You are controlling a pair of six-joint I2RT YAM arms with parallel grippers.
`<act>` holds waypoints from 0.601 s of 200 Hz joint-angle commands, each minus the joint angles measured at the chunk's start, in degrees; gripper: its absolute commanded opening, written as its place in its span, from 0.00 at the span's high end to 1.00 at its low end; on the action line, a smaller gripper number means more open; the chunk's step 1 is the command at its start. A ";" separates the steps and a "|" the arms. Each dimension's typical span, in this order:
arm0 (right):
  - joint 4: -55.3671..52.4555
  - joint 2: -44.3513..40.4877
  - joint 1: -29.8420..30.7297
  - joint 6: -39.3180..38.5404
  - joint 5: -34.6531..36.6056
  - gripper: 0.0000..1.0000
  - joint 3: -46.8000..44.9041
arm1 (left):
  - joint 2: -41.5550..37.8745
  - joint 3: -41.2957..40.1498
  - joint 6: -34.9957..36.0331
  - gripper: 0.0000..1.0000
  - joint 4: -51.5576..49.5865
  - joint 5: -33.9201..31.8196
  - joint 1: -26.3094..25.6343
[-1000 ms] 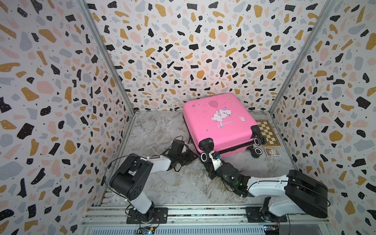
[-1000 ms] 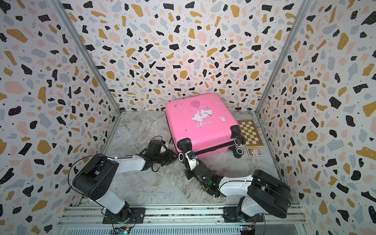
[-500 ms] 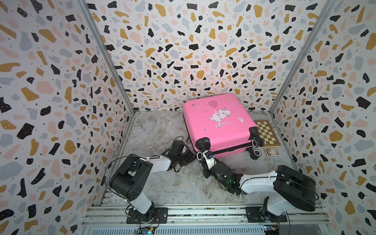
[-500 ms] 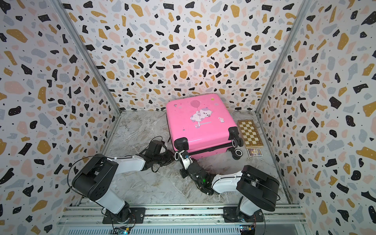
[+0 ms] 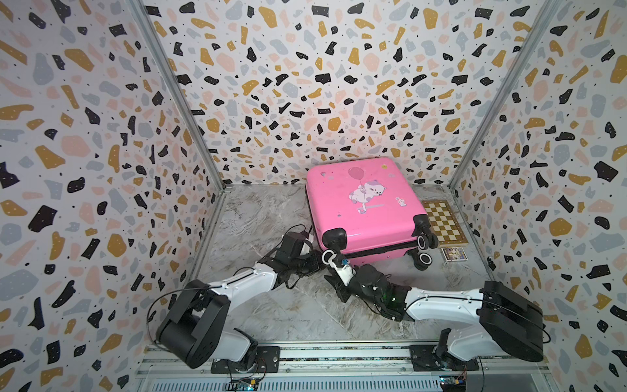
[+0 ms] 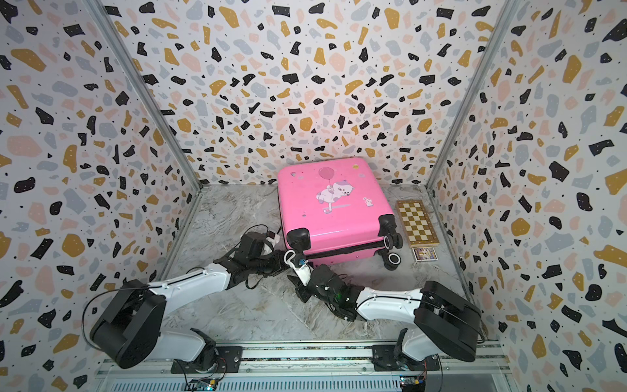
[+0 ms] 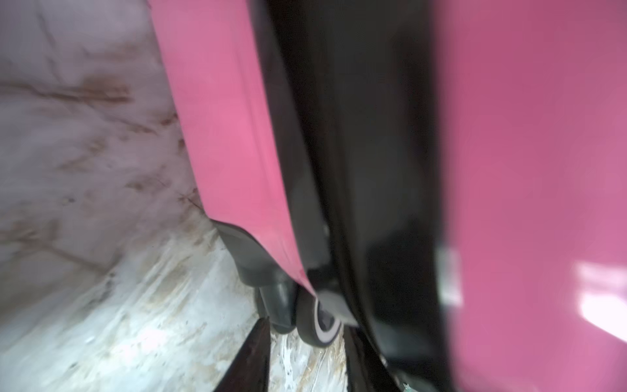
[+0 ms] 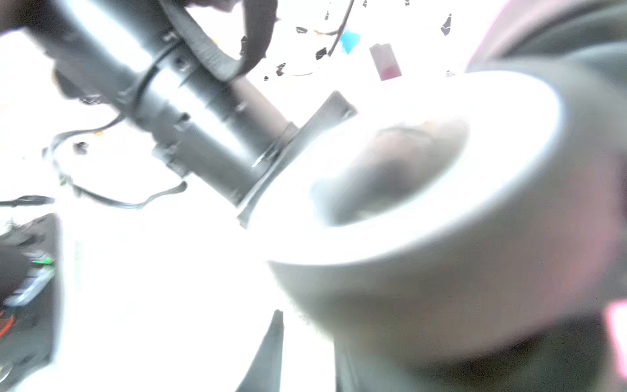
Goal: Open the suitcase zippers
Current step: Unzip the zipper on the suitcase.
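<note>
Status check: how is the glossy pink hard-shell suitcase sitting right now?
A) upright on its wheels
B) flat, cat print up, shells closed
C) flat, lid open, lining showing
B: in both top views the glossy pink hard-shell suitcase lies flat, cat print up, black zipper band closed along its near edge.

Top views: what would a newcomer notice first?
A pink suitcase with a cartoon cat lies flat at the back of the marbled floor, against speckled walls. The left arm and right arm reach low to its near wheeled corner; a checkered board lies beside it.
</note>
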 commanded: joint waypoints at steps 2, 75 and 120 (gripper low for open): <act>-6.93 -6.02 0.45 0.62 -3.36 0.54 -1.13 | -5.27 2.26 4.30 0.62 -1.86 -2.20 0.82; -29.71 -25.90 -10.35 4.09 1.11 0.39 -0.65 | -18.00 6.04 8.01 0.47 -16.18 -7.19 1.26; -39.53 -34.65 -29.21 4.10 -3.54 0.21 3.05 | -21.84 11.59 11.38 0.16 -24.03 -10.96 -1.93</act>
